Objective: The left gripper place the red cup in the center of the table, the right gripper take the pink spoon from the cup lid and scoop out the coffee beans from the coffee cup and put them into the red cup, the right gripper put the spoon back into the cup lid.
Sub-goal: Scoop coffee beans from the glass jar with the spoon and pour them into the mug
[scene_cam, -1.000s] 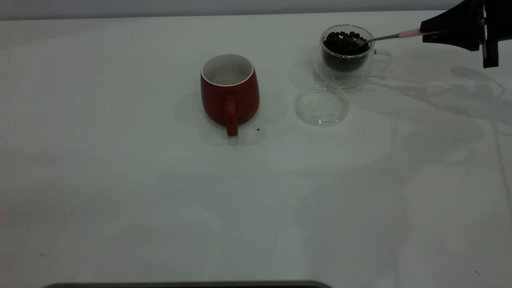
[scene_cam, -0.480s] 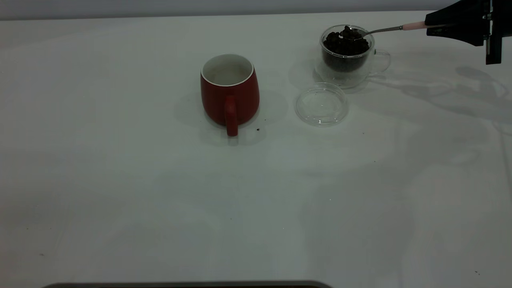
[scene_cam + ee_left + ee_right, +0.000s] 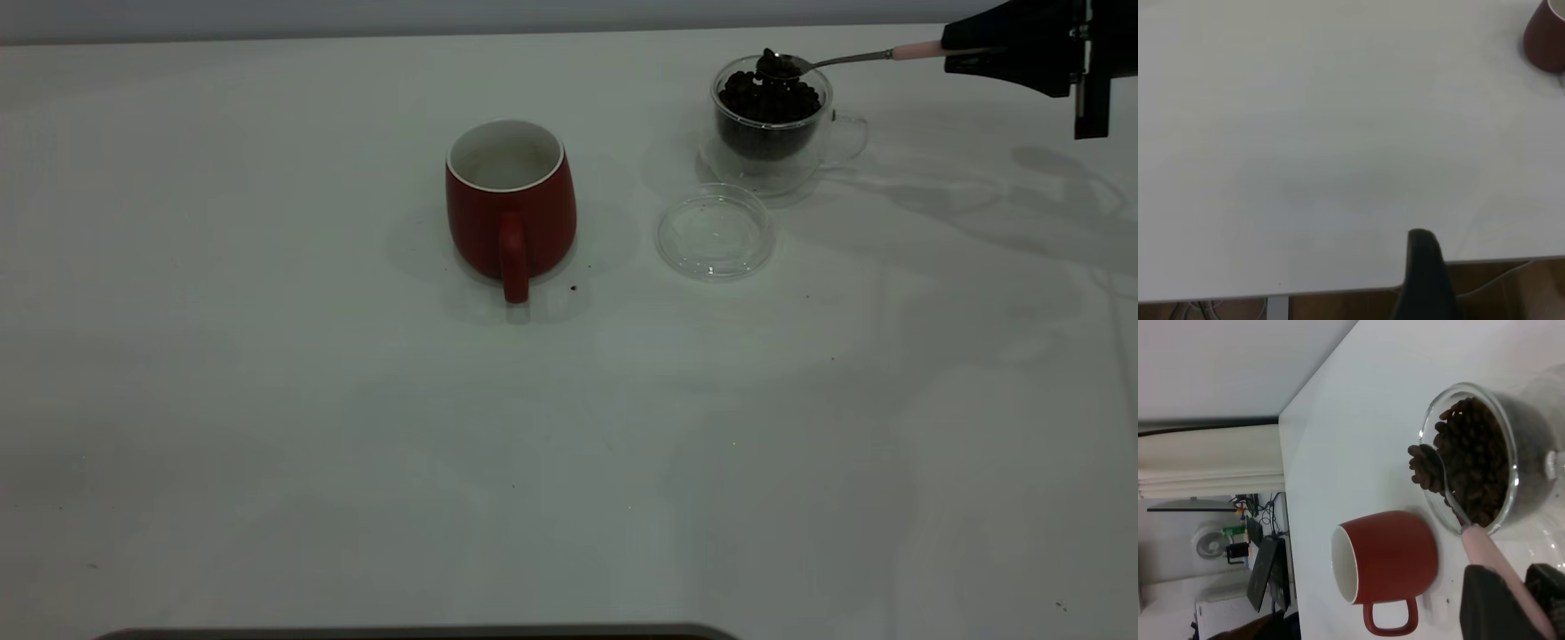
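Your table (image 3: pixel 267 427) is mostly bare. Red cup (image 3: pixel 510 203) sits mid-table, upright, handle toward the camera. Coffee cup (image 3: pixel 772 120) stands far right; cup lid (image 3: pixel 715 231) lies just in front. Right gripper (image 3: pixel 965 55) pinches the pink spoon (image 3: pixel 853 58), bowl heaped with coffee beans (image 3: pixel 777 64) above the coffee cup's rim. Left gripper (image 3: pixel 1423 280): empty; open or closed, can't tell.

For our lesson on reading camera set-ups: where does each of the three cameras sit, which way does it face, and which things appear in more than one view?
Exterior: outside the rig, facing the table; right gripper holding the pink spoon.
Left wrist: near a table edge; one dark finger.
Right wrist: behind the spoon, facing coffee cup and coffee beans.
Shared: the red cup, in all three.
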{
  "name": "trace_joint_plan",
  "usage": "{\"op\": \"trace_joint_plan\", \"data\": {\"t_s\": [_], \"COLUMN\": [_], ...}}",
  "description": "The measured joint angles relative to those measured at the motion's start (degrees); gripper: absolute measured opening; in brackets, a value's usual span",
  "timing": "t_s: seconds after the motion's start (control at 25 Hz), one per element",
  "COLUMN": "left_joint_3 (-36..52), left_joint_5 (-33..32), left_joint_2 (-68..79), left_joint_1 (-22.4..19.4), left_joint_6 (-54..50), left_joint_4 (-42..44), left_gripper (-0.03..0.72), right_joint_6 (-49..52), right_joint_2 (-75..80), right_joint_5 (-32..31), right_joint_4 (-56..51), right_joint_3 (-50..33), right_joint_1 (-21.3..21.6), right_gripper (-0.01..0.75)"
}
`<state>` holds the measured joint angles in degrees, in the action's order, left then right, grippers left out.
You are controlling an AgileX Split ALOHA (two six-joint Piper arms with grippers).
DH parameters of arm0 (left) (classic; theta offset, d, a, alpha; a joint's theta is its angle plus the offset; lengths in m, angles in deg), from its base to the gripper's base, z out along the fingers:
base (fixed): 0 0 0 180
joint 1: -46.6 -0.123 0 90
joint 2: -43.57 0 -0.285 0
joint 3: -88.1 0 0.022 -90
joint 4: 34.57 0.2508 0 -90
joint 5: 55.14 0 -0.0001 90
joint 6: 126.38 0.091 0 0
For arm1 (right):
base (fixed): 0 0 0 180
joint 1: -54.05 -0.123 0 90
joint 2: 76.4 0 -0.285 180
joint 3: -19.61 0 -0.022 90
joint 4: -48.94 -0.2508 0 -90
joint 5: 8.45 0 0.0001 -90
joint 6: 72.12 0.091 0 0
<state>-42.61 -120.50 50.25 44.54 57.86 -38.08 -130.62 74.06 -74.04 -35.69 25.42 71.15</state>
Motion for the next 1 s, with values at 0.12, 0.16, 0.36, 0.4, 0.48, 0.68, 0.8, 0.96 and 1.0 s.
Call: {"op": "trace_joint_plan", "data": {"t_s": [0.12, 0.16, 0.36, 0.4, 0.48, 0.68, 0.8, 0.96, 1.0], "left_joint_3": [0.0, 0.0, 0.0, 0.0, 0.0, 0.0, 0.0, 0.0, 0.0], "left_joint_5": [0.0, 0.0, 0.0, 0.0, 0.0, 0.0, 0.0, 0.0, 0.0], "left_joint_2": [0.0, 0.0, 0.0, 0.0, 0.0, 0.0, 0.0, 0.0, 0.0], "left_joint_1": [0.0, 0.0, 0.0, 0.0, 0.0, 0.0, 0.0, 0.0, 0.0], "left_joint_6": [0.0, 0.1, 0.1, 0.1, 0.1, 0.1, 0.1, 0.1, 0.1], "left_joint_4": [0.0, 0.0, 0.0, 0.0, 0.0, 0.0, 0.0, 0.0, 0.0], "left_gripper": [0.586, 0.586, 0.586, 0.586, 0.586, 0.586, 0.586, 0.586, 0.586], "right_joint_6": [0.2, 0.3, 0.3, 0.3, 0.3, 0.3, 0.3, 0.0, -0.3], "right_joint_2": [0.0, 0.0, 0.0, 0.0, 0.0, 0.0, 0.0, 0.0, 0.0], "right_joint_5": [0.0, 0.0, 0.0, 0.0, 0.0, 0.0, 0.0, 0.0, 0.0], "right_joint_4": [0.0, 0.0, -0.6, -0.7, -1.4, -3.0, -3.2, -4.4, -5.1], "right_joint_3": [0.0, 0.0, 0.0, 0.0, 0.0, 0.0, 0.0, 0.0, 0.0], "right_joint_1": [-1.7, -2.5, -6.9, -7.8, -9.6, -14.0, -16.2, -18.7, -19.2], "right_gripper": [0.113, 0.113, 0.113, 0.113, 0.113, 0.113, 0.113, 0.113, 0.113]}}
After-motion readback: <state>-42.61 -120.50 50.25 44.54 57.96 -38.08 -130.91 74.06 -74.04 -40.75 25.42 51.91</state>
